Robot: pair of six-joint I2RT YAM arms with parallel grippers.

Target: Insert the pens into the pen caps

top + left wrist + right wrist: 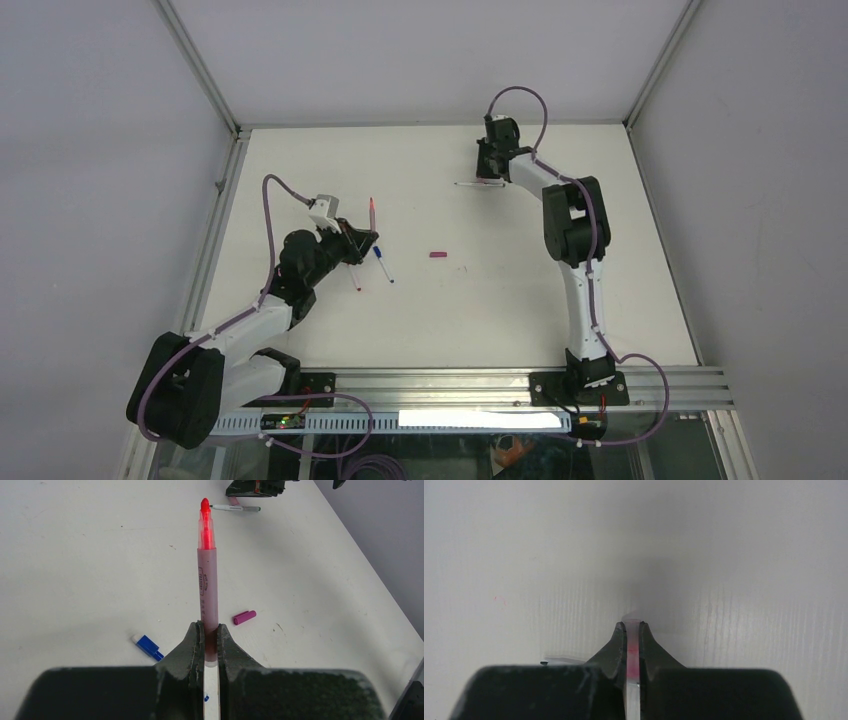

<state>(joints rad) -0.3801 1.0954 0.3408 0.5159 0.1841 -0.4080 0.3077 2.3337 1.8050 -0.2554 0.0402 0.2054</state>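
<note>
Four pens: a red pen (207,587) pinched in the left tool (211,627), a blue-ended pen (383,265) and a red-ended pen (355,278) on the table (500,300) beside it, and a green-ended pen (468,183) under the right tool (634,626). One magenta cap (244,617) lies loose mid-table. The right tool is pressed together on a small pink piece (633,652).

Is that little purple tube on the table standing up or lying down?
Lying down: the small magenta plastic cap rests lengthwise on the white table, touching nothing.

Red-tipped pen (207,590) uncapped, magenta cap (244,617) loose
</note>
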